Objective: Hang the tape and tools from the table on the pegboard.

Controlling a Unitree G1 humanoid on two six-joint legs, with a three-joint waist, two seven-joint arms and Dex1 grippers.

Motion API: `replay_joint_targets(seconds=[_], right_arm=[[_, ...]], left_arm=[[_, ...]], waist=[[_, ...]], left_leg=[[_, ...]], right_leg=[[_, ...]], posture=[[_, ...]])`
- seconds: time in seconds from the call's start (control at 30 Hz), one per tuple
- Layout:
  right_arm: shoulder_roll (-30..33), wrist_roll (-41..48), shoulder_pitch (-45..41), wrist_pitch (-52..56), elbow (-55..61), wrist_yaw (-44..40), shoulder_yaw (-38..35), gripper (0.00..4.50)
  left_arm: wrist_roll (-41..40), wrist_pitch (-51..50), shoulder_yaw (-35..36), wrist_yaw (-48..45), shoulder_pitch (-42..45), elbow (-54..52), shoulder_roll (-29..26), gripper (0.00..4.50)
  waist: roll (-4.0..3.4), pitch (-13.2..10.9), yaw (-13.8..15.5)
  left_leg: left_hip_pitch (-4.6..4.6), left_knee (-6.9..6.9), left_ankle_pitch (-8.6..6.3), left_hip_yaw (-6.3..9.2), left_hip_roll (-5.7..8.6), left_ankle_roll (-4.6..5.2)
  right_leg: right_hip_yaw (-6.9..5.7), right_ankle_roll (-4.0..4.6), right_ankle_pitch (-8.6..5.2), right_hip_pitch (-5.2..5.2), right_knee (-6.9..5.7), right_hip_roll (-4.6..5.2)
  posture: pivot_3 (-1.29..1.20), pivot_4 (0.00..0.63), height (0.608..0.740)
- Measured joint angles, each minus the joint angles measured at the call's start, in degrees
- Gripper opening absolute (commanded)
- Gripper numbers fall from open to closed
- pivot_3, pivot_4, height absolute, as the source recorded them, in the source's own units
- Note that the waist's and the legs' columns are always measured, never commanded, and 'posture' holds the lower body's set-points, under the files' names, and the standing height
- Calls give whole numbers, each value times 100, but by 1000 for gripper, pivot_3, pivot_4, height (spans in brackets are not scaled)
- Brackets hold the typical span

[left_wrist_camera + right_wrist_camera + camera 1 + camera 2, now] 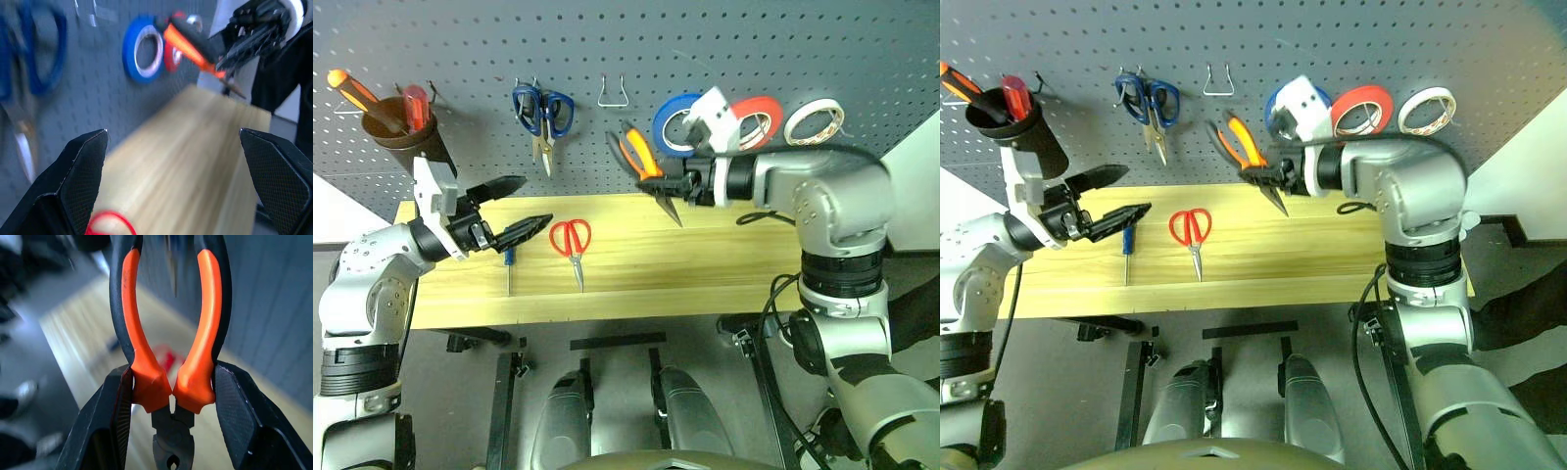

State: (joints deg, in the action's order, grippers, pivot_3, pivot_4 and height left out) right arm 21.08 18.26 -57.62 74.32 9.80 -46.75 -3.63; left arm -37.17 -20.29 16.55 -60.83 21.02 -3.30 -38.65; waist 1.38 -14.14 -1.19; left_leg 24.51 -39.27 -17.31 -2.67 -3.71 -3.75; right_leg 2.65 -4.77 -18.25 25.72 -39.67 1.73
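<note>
Pliers (644, 159) with orange-and-black handles sit clamped in the right gripper (171, 396), its two black fingers pressing the handles near the pivot, raised above the table (724, 264) and close in front of the pegboard (607, 49). The handles point up and toward the robot's left, the metal nose down toward the plank. On the board behind them hang a blue roll of tape (674, 124), the red tape (759, 117) (partly hidden by the wrist) and a white roll (814, 120), with blue-handled scissors (543, 113) and a bare wire hook (613, 91) further to the left. A dark cup (406, 137) at the board's left end holds an orange-handled screwdriver (352, 93).

Red-handled scissors (572, 241) lie flat on the table, blades toward the near edge. Just beside them to the left lies the small blue-handled screwdriver (1126, 245). The left gripper (514, 209) hovers over the table's left end, fingers spread wide with nothing between them.
</note>
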Motion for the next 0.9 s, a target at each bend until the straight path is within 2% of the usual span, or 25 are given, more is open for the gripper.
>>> replay_joint_targets(seconds=[0.17,0.27,0.47,0.73,0.9], right_arm=[[-258,226,-349,-225,-156,496,-245,2087],[-662,216,-675,-653,-737,987,-376,2087],[-1054,7,-1257,-1902,-1955,1637,-326,2087],[-1395,-623,-1964,-3925,-4431,2111,30,2087],[-1582,-978,-2558,-4828,-5800,2291,264,2087]], left_arm=[[-110,3,117,-32,117,107,-5,4500],[-108,114,222,-32,266,166,-28,4500],[-69,359,296,15,455,383,-69,4500],[27,495,281,156,609,442,-66,4500],[185,602,208,271,867,693,-63,4500]], waist=[[12,232,0],[13,303,-36],[19,474,-138],[28,507,-238],[39,528,-297]], left_leg=[[-9,2,0,3,0,0],[-18,0,6,0,0,-9],[-30,2,6,3,2,-10],[-61,4,11,-1,0,-18],[-63,3,13,-1,-1,-22]], right_leg=[[-1,0,0,-8,-1,-5],[3,1,1,-15,-10,-6],[4,1,0,-23,-37,-6],[14,2,0,-37,-53,-10],[15,2,0,-38,-55,-9]], posture=[[38,82,740],[46,69,740],[66,61,740],[88,56,740],[100,53,740]])
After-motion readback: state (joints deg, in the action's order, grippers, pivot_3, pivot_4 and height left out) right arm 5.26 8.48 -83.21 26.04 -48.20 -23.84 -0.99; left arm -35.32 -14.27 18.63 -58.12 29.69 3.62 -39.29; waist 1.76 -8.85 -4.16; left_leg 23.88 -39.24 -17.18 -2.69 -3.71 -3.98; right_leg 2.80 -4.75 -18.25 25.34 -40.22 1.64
